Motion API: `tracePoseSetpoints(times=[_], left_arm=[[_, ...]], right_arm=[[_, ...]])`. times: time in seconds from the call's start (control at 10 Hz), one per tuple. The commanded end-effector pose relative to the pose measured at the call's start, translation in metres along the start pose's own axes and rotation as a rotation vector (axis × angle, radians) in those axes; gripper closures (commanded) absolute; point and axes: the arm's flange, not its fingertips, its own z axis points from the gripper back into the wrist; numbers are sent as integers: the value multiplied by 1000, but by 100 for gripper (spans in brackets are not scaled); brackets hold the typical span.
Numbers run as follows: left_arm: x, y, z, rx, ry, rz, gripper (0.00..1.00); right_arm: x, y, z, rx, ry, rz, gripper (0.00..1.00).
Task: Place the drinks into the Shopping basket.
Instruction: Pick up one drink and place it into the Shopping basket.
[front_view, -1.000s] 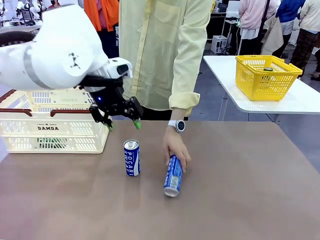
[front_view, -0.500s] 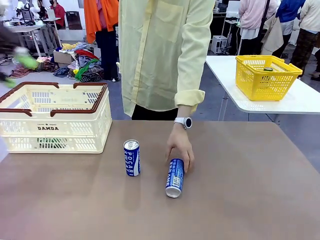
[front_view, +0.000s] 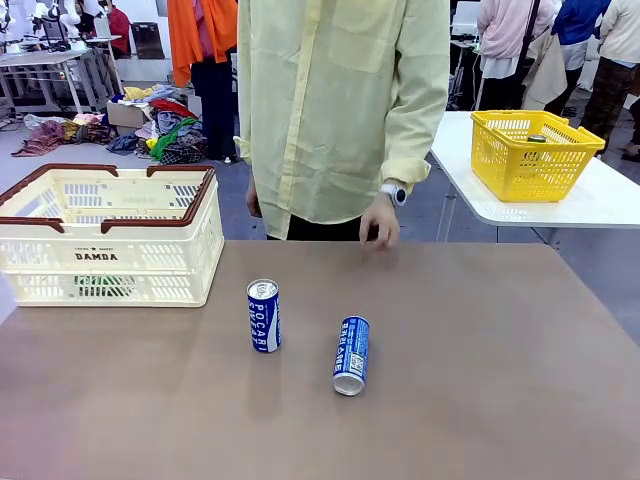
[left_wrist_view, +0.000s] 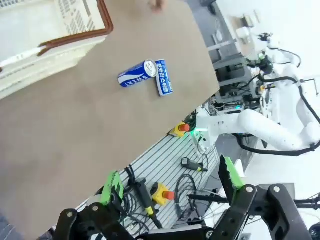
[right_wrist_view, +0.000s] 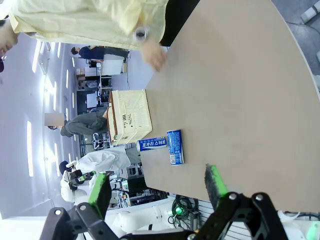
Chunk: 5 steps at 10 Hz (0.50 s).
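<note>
As one blue-and-white POCARI can (front_view: 263, 315) stands upright near the middle of the brown table (front_view: 500, 380), a second blue-and-white can (front_view: 351, 355) lies on its side just beside it, toward the robot's right. The two do not touch, and the lying can's silver end faces the front camera. Both drinks sit outside the Shopping basket (front_view: 100, 255), a cream-white slotted crate with a dark red-brown rim, marked "DAMDA". The crate rests on the left side of the table toward its far edge, near the upright can. A green shape (front_view: 100, 287) shows through the slots of its front wall, too hidden to identify.

At the far edge stands a person in a pale yellow shirt, one hand (front_view: 380, 222) hanging over the table's rim, well clear of the cans, a watch (front_view: 398, 193) on the wrist.

The left gripper (left_wrist_view: 170, 182), seen from its wrist camera, hangs well back from the cans, green-padded fingers spread wide with nothing between them. The right gripper (right_wrist_view: 157, 187) is likewise spread wide and empty, well apart from both cans.

Behind, to the right, a yellow mesh basket (front_view: 530, 160) sits on a white table (front_view: 600, 205).
</note>
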Motion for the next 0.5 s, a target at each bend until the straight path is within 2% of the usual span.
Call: tracePoseSetpoints(times=[0.0,0.2,0.3,0.4], left_arm=[[15,-47,-43,77,-7,100,0],[43,-95,-127,287,32,174,0],[58,-112,-176,361,137,149,0],[74,-120,-215,472,108,195,0]], right_arm=[[0,0,1,13,1,23,0],[0,0,1,13,1,23,0],[0,0,1,13,1,23,0],[0,0,1,13,1,23,0]])
